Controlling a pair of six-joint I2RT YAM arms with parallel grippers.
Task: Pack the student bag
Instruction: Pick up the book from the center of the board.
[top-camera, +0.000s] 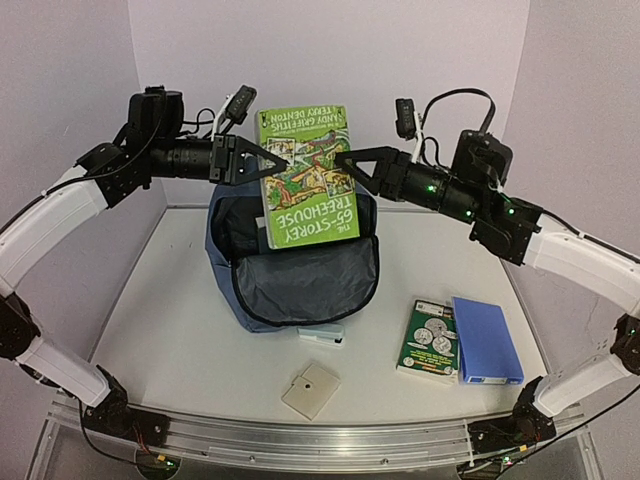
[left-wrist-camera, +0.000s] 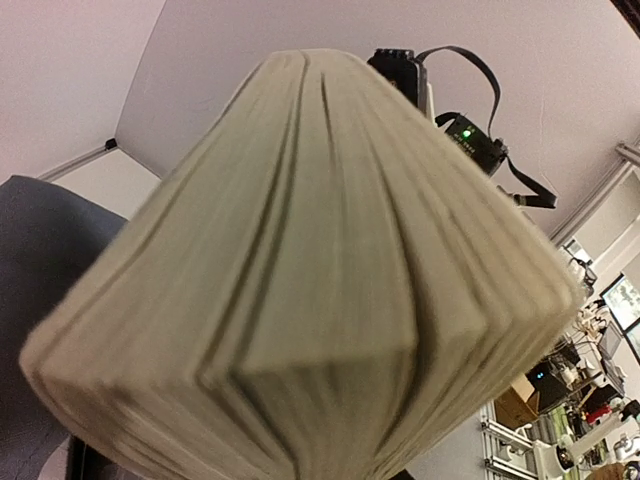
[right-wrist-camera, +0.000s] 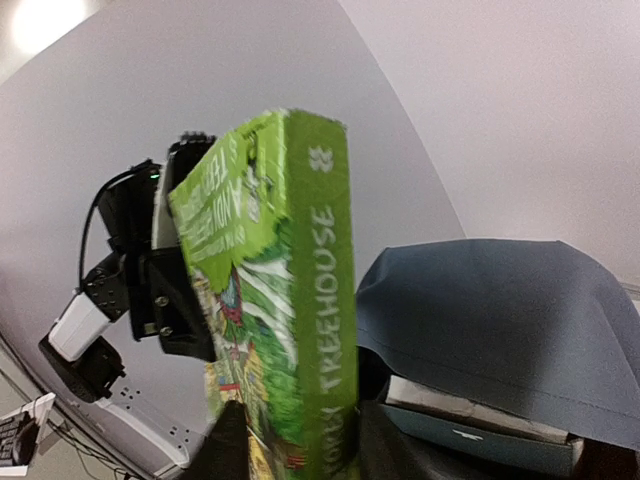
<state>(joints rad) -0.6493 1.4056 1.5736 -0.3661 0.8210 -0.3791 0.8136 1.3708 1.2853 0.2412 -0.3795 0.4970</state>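
The book (top-camera: 308, 175) hangs at upper centre of the top view, pinched from the left side. The left gripper (top-camera: 268, 160) clamps its page edge and the right gripper (top-camera: 345, 160) is open around its spine. Just below, at centre, the bag (top-camera: 222, 248) lies on the table with its mouth agape. Best to lower the left arm, without twisting the book, and slide it into the opening. The cover is glossy green card, the pages a soft fanned block. The bag is limp slate-blue fabric with smooth grey lining.

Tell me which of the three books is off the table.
The Treehouse book, held by the left claw above the student bag; the dark green book and blue book lie flat.
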